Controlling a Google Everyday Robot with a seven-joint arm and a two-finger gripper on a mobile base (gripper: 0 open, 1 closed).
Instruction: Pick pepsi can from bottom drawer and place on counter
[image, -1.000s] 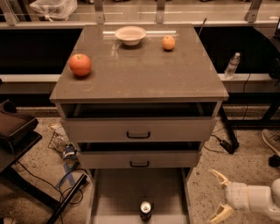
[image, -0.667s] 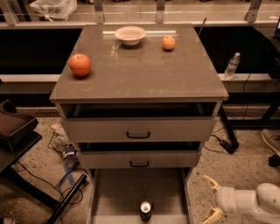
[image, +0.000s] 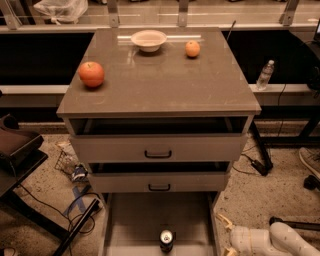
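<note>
The pepsi can stands upright on the floor of the bottom drawer, which is pulled out at the bottom of the view; the can's silver top faces up. The counter is the broad grey-brown top of the cabinet above. My gripper is at the lower right, just outside the drawer's right wall, to the right of the can and apart from it. Its two pale fingers are spread and hold nothing.
On the counter lie a red apple, a white bowl and an orange. The two upper drawers stand slightly open. A clear bottle is on a ledge to the right. Cables and clutter lie on the floor at left.
My gripper has moved down and slightly left, closer to the right side of the bottom drawer. The can and the things on the counter have not moved.
</note>
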